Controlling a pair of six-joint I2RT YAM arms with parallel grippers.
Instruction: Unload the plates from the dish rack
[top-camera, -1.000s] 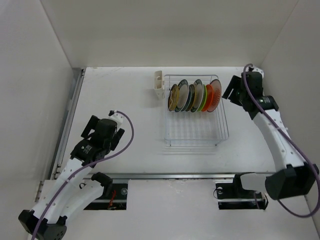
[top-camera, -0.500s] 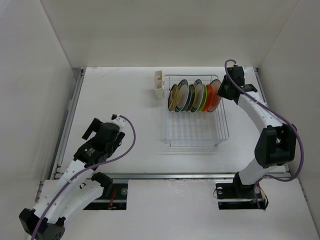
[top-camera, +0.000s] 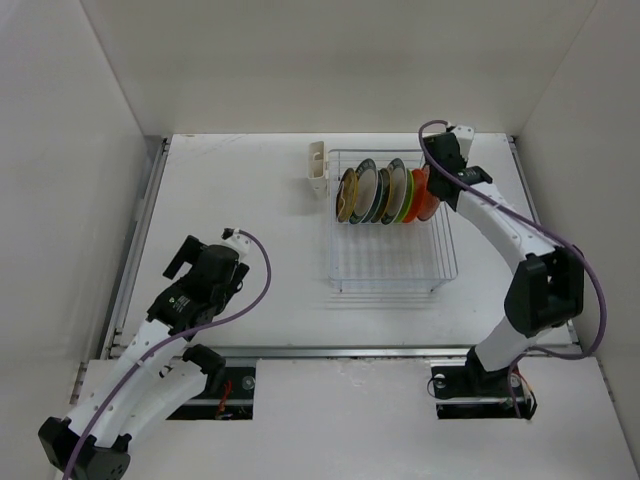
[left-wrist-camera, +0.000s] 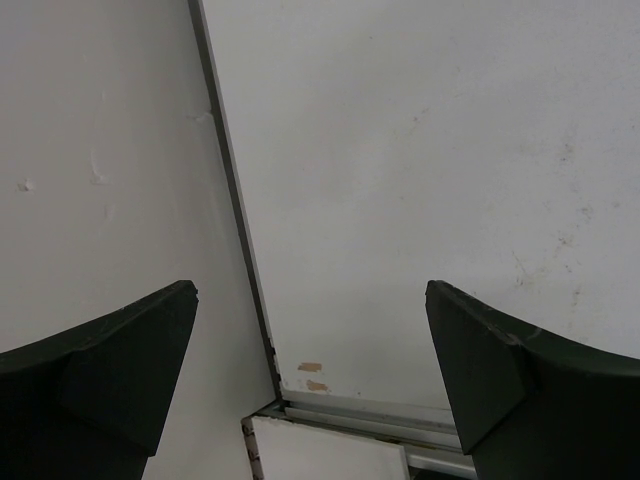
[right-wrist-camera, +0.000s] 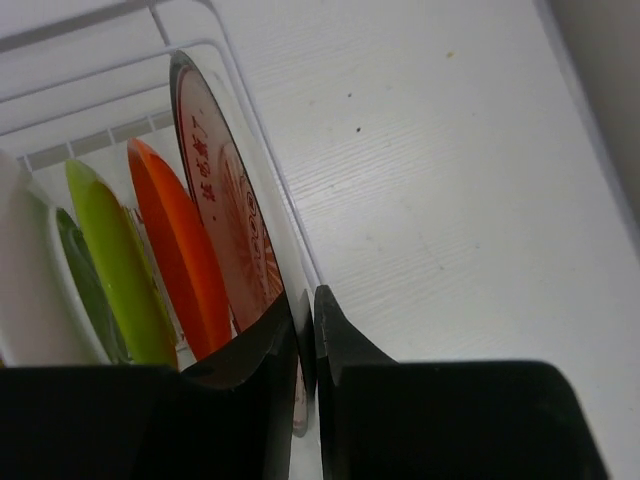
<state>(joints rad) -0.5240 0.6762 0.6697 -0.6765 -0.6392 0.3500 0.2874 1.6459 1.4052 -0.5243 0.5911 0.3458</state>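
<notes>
**A:** Where does everything sit?

**B:** The dish rack is toward the far right of the tabletop. The plates stand on edge in a row across the rack's far end. The red-patterned plate is last in the row, against the rack's right-hand wire.

**A:** How will that one handle?

**B:** I judge it stiff, light and smooth, so it may slip or chip if it knocks the wire. The free upper rim is the place to take it. It probably needs a straight lift, because the orange plate stands just beside it.

**A:** And the arms?

**B:** The right arm is bent at the elbow near the right edge, and its forearm reaches over the rack's far right corner. The right hand is pressed together, pinching the patterned plate's rim. The left hand is spread wide and holds nothing. It points at bare tabletop near the left edge, well apart from the rack.
</notes>
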